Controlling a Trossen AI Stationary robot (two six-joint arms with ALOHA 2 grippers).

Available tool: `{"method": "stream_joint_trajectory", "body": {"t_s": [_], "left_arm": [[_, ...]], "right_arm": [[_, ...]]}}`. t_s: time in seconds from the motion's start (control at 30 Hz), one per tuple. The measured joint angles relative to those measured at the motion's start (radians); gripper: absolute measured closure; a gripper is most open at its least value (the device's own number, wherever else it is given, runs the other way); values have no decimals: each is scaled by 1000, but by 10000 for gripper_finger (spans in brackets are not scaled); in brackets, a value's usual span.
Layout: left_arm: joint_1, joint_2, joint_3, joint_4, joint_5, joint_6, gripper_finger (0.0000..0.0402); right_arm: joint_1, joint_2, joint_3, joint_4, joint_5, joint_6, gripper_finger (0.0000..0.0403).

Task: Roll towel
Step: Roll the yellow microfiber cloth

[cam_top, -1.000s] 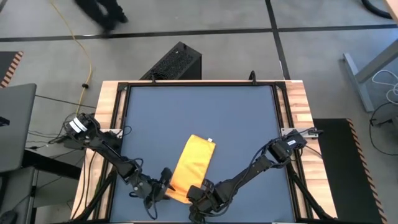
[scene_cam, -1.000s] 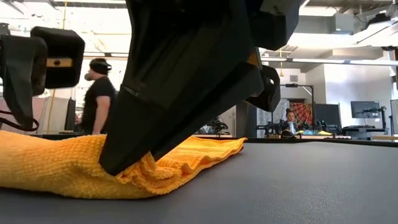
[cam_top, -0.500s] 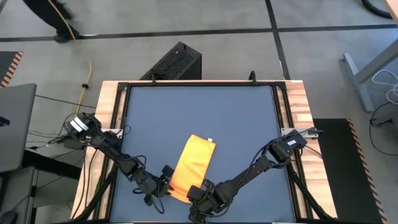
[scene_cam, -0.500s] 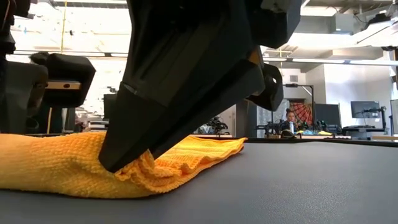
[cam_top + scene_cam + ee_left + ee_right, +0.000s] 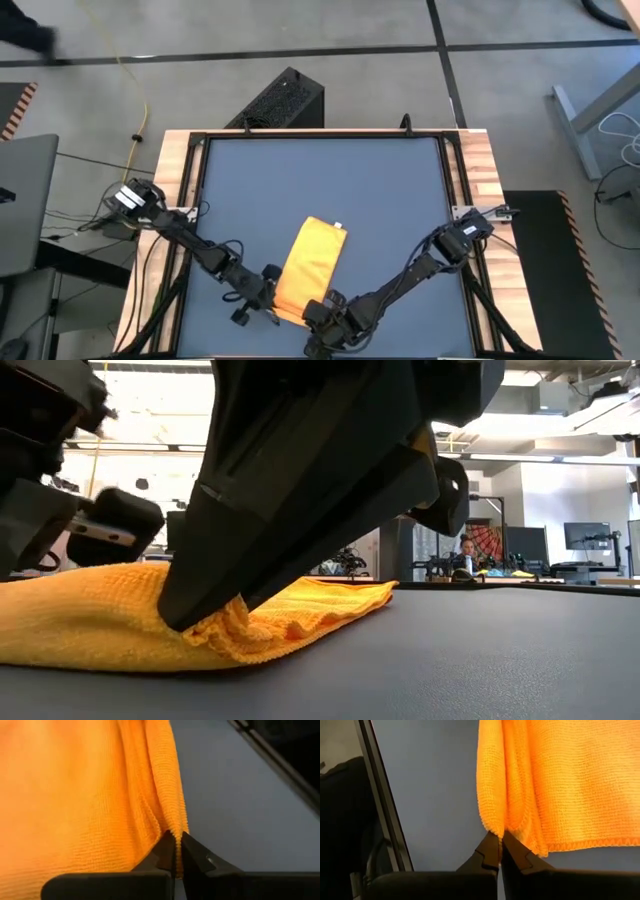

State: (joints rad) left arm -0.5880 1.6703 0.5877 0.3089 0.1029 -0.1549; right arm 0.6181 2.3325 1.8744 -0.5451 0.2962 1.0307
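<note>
The yellow towel [image 5: 311, 266] lies as a folded strip on the dark table [image 5: 380, 190], slanting from near left to far right. A small white tag [image 5: 338, 226] shows at its far end. My left gripper [image 5: 271, 297] is shut on the strip's left edge near the near end. My right gripper [image 5: 319, 311] is shut on the near right corner. In the low view my right gripper's dark finger [image 5: 300, 510] fills the middle. My left gripper [image 5: 95, 530] shows behind the towel [image 5: 90, 615] at the left. My left gripper pinches a bunched fold of the towel's long left edge [image 5: 172, 822] between its two fingertips. It comes in low from the table's near left. The towel lies on the table there. My right gripper pinches the towel's near right corner [image 5: 495, 826] between its two fingertips, several folded layers together. The fingers slant down from the near side. The corner [image 5: 232, 628] is puckered just above the table while the strip beyond lies flat.
A black box [image 5: 281, 101] stands on the floor beyond the far edge. Wooden borders [image 5: 478, 170] frame the dark surface, and a laptop [image 5: 25, 200] sits off the left side. Bare table stretches beyond and to the right of the towel. A person [image 5: 466, 552] sits far back in the room.
My left gripper has moved toward the table's right, up to the towel's near left edge, and has shut on it. The towel's near left part has bunched slightly toward the fingers. My right gripper has kept its hold on the near right corner.
</note>
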Motion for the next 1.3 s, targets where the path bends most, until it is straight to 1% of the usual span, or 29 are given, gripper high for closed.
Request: {"method": "stream_joint_trajectory", "body": {"t_s": [0.1,0.17,0.3,0.43,0.5,0.63,0.8,0.97,1.13,1.23,1.3], "left_arm": [[35,0,0,-28,78,-52,401],[53,0,0,-38,119,-75,401],[80,0,0,-40,189,-114,401],[107,0,0,-21,180,-161,401],[117,0,0,-15,179,-162,395],[125,0,8,-15,189,-149,370],[125,-1,36,-45,220,-82,334],[141,-24,71,-183,221,-28,314],[150,-133,72,-367,193,-3,310],[127,-228,73,-398,133,10,310],[90,-265,73,-351,64,35,310]], "right_arm": [[9,-8,0,0,48,7,383],[11,-10,1,-1,71,46,383],[8,-10,1,-28,72,131,383],[7,-11,1,-83,72,234,383],[7,-10,1,-95,71,252,383],[2,-7,1,-110,66,255,383],[-10,-7,1,-118,58,256,383],[-17,-7,0,-134,58,279,383],[-22,-6,0,-145,56,285,383],[-25,-6,0,-163,54,294,383],[-31,-6,0,-169,49,298,383]]}}
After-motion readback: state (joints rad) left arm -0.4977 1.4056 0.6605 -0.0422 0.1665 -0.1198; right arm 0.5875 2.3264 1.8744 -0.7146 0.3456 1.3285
